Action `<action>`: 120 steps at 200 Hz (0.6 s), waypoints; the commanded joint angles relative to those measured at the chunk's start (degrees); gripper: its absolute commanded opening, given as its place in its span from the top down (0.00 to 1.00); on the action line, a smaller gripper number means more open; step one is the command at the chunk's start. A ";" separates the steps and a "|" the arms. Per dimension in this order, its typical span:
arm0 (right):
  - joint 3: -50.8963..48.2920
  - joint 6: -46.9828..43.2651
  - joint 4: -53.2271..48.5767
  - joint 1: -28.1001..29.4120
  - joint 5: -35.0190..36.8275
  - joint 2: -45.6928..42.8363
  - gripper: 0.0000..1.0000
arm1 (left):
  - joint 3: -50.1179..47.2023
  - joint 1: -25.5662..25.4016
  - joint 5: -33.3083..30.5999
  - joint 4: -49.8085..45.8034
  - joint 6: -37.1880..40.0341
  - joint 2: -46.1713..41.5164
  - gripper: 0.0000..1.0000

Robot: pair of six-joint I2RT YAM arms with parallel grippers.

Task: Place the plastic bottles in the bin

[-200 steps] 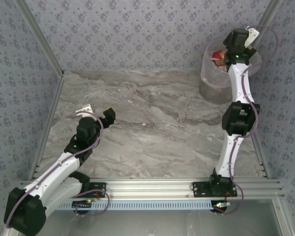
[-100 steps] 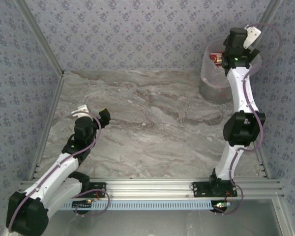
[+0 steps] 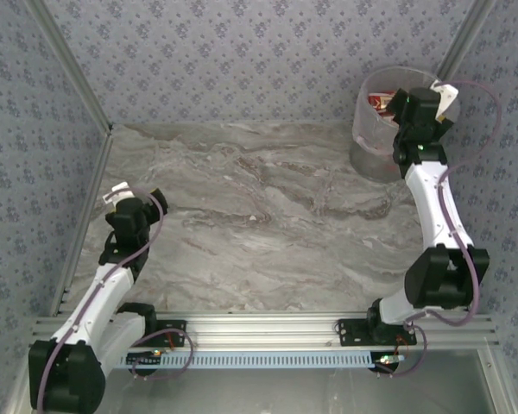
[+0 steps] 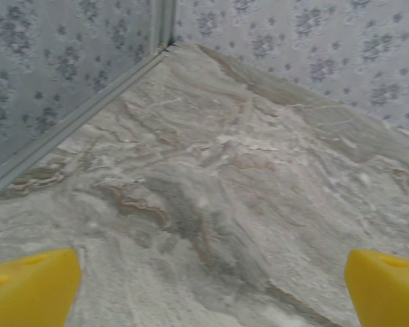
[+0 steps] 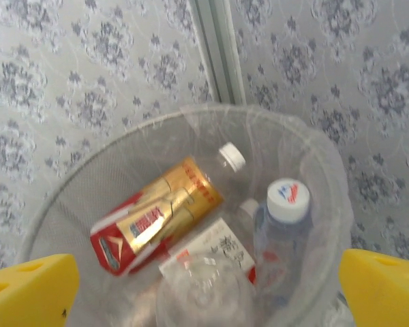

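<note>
Both pairs of jaws stand wide apart and hold nothing. The left gripper (image 3: 136, 195) sits at the left of the top view. Its yellow fingertips (image 4: 28, 287) frame bare marble tabletop (image 4: 211, 177) in its wrist view. The right gripper (image 3: 423, 91) hangs over the bin (image 3: 369, 138) at the upper right of the top view.

Handling, as I judge it: the bottles look empty, thin-walled and light. They should be slick on the bare plastic, easy to dent and prone to roll. I would take one across the labelled middle of the body, not at the cap.

Contents, right wrist view: inside the lined rim of the bin (image 5: 313, 146) I count at least three plastic bottles.
- The red-and-gold labelled bottle (image 5: 157, 216) lies on its side at centre left, white cap toward the upper right.
- The clear bottle with a blue-and-red marked white cap (image 5: 281, 231) stands nearly upright at centre right.
- The white-labelled bottle (image 5: 215, 253) lies between them, lower down.

Every bottle I can find is in the bin. I judge the task complete or nearly so.
</note>
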 commanded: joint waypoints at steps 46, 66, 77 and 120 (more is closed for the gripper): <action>-18.25 -5.61 1.01 -0.79 -13.01 -12.66 0.00 | -0.47 7.27 -2.65 6.07 1.78 5.98 0.01; -25.90 -8.20 3.09 -0.86 -17.79 -16.13 0.00 | -1.52 7.42 -2.10 10.23 4.43 9.17 0.01; -29.69 -8.56 4.40 -0.84 -20.04 -17.69 0.00 | -1.35 7.51 -1.01 11.05 5.75 11.07 0.00; -41.98 -11.89 9.01 -0.88 -26.73 -20.51 0.00 | -1.61 7.52 4.02 16.80 8.17 19.61 0.00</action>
